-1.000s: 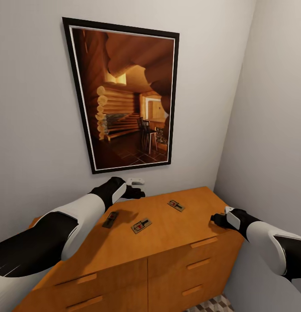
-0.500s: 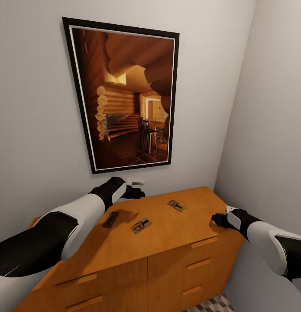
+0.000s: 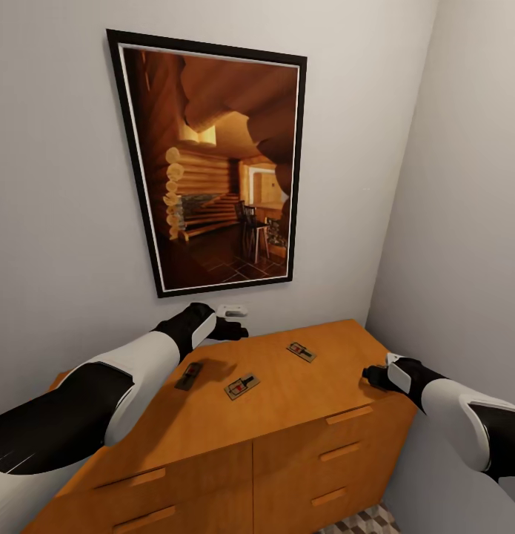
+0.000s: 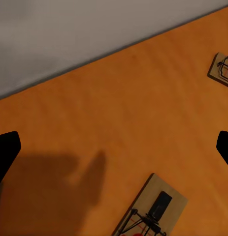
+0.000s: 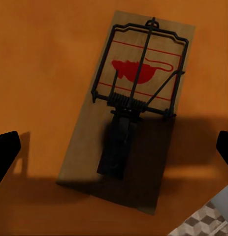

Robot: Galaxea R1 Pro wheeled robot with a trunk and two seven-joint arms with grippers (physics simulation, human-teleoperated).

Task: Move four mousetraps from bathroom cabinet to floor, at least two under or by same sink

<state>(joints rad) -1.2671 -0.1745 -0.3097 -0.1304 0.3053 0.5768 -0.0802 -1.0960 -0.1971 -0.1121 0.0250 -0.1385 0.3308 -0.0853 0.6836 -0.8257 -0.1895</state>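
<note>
The step in hand, as it looks, is the first pick-up: the mousetraps lie on top of the cabinet (image 3: 287,415) and none is yet on the bathroom floor (image 3: 364,521), a patch of which shows past the cabinet's front right corner.

The right gripper (image 3: 374,375) hangs over the cabinet top close to its right edge; in the right wrist view its fingertips (image 5: 5,150) stand wide apart with nothing between them, and a fourth mousetrap (image 5: 129,105) lies flat straight below, midway between the jaws, its wire bar and red mouse print upward; a sliver of floor tile shows past the cabinet edge just beside it. The next move seems to call for a straight descent and a closing across the trap's narrow width; the board is thin and flat, so the fingers would need to reach the cabinet surface to catch its edges.

The left gripper (image 3: 231,330) hovers near the cabinet's back edge by the wall, below the framed picture (image 3: 213,163); its jaws are likewise spread and empty in the left wrist view. One mousetrap (image 3: 189,375) lies toward the left part of the top, a second mousetrap (image 3: 241,386) near the middle, a third mousetrap (image 3: 301,351) nearer the back right; all sit well apart.
</note>
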